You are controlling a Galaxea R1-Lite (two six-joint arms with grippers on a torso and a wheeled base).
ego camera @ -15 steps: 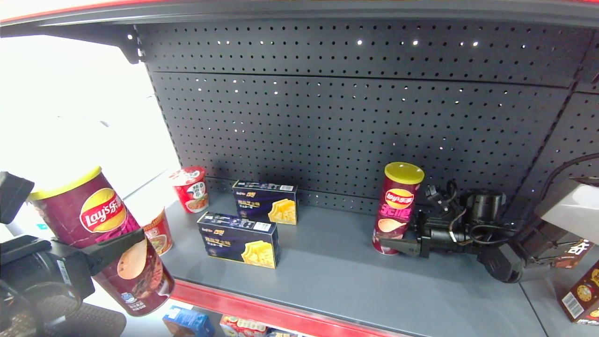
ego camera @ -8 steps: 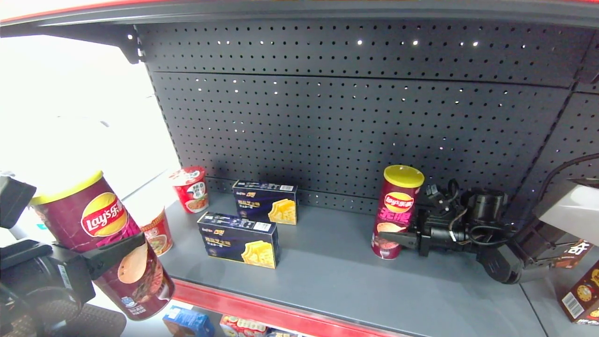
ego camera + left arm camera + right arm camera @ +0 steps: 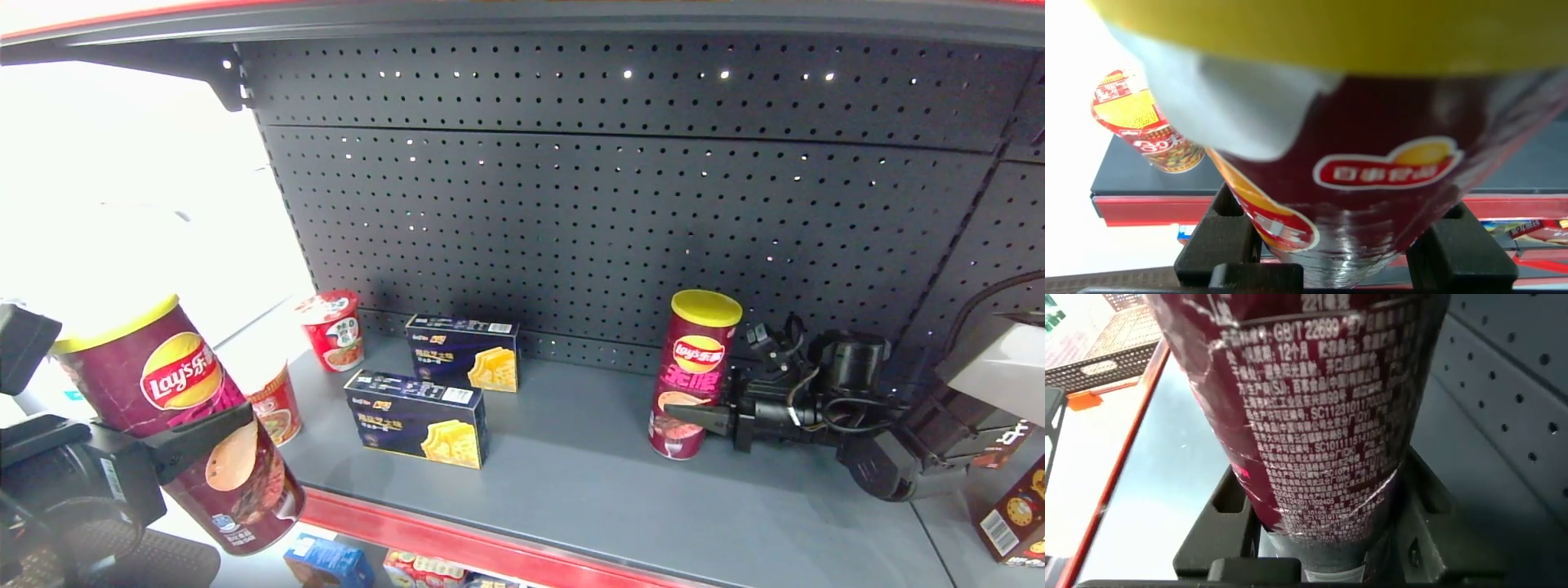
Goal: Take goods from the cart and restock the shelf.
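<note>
The right gripper [image 3: 684,418] is clamped low on an upright chip can [image 3: 698,359] on the shelf [image 3: 571,490], at 3 o'clock from 2 boxes [image 3: 420,416]. A crooked release could topple it. The left gripper [image 3: 214,453] clasps a second can [image 3: 175,380], tilted, at 8 o'clock. It might slip.

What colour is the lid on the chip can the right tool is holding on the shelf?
Yellow lid on a maroon can; clearest in the head view.
</note>
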